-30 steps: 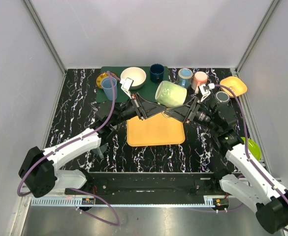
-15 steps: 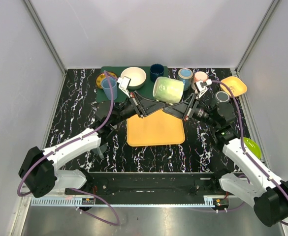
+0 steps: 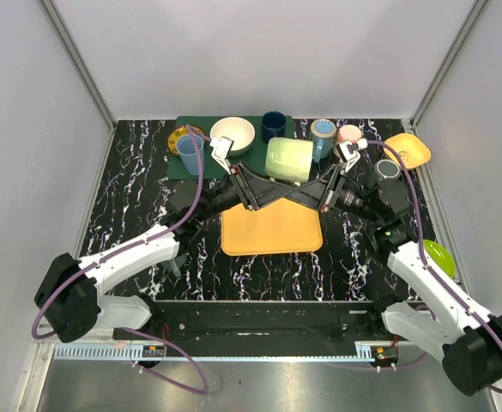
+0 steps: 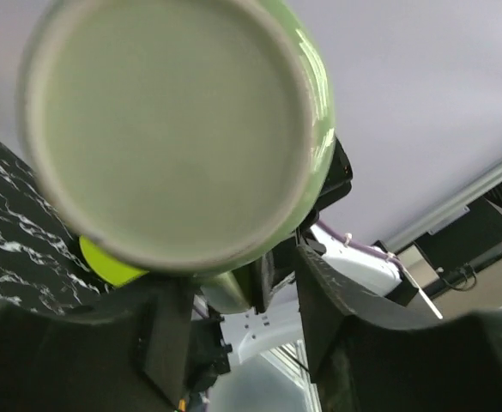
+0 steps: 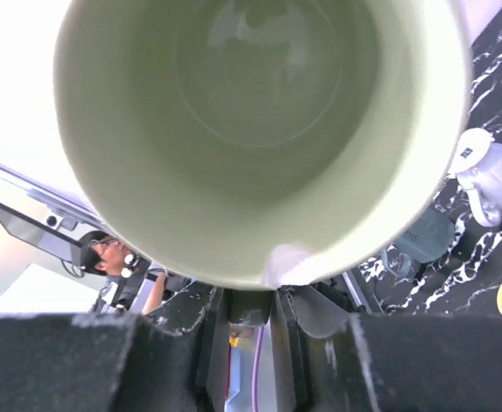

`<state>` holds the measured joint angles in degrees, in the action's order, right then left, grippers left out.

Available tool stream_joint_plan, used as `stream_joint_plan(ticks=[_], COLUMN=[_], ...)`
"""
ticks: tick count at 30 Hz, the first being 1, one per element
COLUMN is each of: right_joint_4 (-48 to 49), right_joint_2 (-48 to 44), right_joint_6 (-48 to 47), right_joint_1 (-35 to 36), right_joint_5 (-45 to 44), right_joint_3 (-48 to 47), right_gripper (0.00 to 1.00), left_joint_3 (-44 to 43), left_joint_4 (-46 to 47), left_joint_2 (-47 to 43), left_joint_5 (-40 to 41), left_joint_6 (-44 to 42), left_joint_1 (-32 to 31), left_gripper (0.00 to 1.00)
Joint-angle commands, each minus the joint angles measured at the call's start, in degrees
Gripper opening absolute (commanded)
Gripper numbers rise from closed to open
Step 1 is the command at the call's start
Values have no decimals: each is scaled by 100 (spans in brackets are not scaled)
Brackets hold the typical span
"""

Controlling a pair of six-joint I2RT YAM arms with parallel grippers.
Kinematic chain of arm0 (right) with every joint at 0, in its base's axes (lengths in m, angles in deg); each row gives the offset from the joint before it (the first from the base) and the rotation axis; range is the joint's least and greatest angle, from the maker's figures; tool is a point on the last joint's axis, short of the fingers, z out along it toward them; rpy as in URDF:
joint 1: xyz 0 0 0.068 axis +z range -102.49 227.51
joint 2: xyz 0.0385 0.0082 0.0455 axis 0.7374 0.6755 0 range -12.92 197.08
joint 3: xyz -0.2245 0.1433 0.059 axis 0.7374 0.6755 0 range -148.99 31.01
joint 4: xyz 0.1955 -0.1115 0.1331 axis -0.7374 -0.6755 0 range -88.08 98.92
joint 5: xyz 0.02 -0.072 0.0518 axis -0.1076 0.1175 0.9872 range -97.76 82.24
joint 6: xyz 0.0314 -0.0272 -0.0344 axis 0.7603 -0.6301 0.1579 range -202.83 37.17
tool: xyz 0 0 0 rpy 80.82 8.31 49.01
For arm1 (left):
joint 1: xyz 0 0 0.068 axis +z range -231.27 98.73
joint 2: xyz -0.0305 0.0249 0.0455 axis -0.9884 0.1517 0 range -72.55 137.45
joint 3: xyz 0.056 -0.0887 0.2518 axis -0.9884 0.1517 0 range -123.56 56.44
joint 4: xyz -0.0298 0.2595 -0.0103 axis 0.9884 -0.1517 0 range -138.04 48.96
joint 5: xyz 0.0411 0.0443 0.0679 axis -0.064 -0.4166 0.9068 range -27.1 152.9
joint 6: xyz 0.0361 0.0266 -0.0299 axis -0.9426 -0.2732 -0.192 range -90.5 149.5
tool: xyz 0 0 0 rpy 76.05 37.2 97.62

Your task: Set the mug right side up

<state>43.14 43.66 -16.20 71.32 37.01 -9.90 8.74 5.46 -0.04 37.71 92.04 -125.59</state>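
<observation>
The green mug (image 3: 289, 160) hangs on its side in the air above the orange tray (image 3: 272, 232), mouth toward the right arm. My right gripper (image 3: 309, 190) is shut on the mug's handle (image 5: 251, 302); the right wrist view looks straight into the mug's mouth (image 5: 259, 129), with the gripper (image 5: 252, 330) just below it. My left gripper (image 3: 270, 184) is at the mug's base (image 4: 173, 129). In the left wrist view its jaws (image 4: 242, 335) stand apart, straddling the handle (image 4: 229, 292) and a right finger, with small gaps showing.
Along the back stand a blue cup (image 3: 190, 154), a cream bowl (image 3: 232, 135), a dark blue mug (image 3: 274, 126), a light blue mug (image 3: 323, 135), a pink mug (image 3: 349, 136), an orange dish (image 3: 408, 150) and a grey cup (image 3: 386, 171). A green plate (image 3: 439, 256) lies at the right.
The right gripper has moved the mug slightly to the left. It has turned from tilted to lying level, with its mouth facing right.
</observation>
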Motion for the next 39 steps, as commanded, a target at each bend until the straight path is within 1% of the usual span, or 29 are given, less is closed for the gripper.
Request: stream_joint_plan(ticks=[1,3,6,7,8,9,10,11,12,13,14,15,16,17,19,20,21,24,26,29,34,39], right_joint_4=[-968,-1224,-1470,-1897,-2162,-2461,-3090,-3392,-3952,-4723,-5097,-5405,-5974,-6223,-6715,-6813,-6901,-7130,-7236,-7227,-6938,-6815], right_joint_2=[-594,-709,-867,-929,-990,-1095,-1122,-1149,-1105,-1061,-948,-886,-790,-545,-298,-44,106,748,1230,1784,2401,3306], right_joint_6=[-923,-1029,-1160,-1274,-1423,-1729,-1915,-2239,-2399,-2592,-2872,-3014,-3146,-3374,-3568,-3735,-3832,-4166,-4350,-4492,-4518,-4536], right_joint_1=[115,115,115,115,123,115,123,106,115,115,115,115,115,115,115,115,115,123,150,246,255,273], right_joint_5=[-329,-364,-496,-583,-854,-1013,-1180,-1590,-1873,-2102,-2722,-2981,-3253,-3752,-4141,-4439,-4486,-4811,-4942,-5197,-5312,-5277], right_joint_3=[-154,-199,-225,-268,-382,-461,-654,-769,-918,-1215,-1340,-1446,-1664,-1753,-1920,-1947,-1991,-2167,-2316,-2492,-2781,-3064], right_gripper=[0,0,0,0,0,0,0,0,0,0,0,0,0,0,0,0,0,0,0,0,0,0], left_joint_3=[111,165,244,322,375,428,559,621,691,753,780,806,885,929,1113,1184,1237,1325,1255,1079,1079,1123], left_joint_4=[53,-192,-448,-527,-737,-887,-1054,-1490,-1782,-2115,-2780,-3074,-3347,-3828,-4122,-4279,-4377,-4780,-5175,-5685,-5802,-5810], left_joint_2=[-297,-517,-755,-826,-922,-1158,-1291,-1440,-1746,-1897,-2046,-2344,-2503,-2653,-3110,-3259,-3513,-3796,-3806,-3648,-3542,-3525], left_joint_5=[-443,-329,-311,-311,-233,-188,-127,65,197,364,705,900,1137,1600,1955,2183,2289,2510,2738,2844,2827,2827], left_joint_6=[-216,-356,-480,-497,-515,-602,-690,-778,-1031,-1190,-1340,-1646,-1771,-1859,-2035,-2079,-2158,-2281,-2352,-2466,-2537,-2581], left_joint_1=[-104,2,168,230,361,440,520,660,722,827,871,889,898,898,907,907,907,907,907,907,898,907], left_gripper=[57,62,65,66,68,69,71,72,73,74,75,75,75,75,74,74,74,73,73,72,70,70])
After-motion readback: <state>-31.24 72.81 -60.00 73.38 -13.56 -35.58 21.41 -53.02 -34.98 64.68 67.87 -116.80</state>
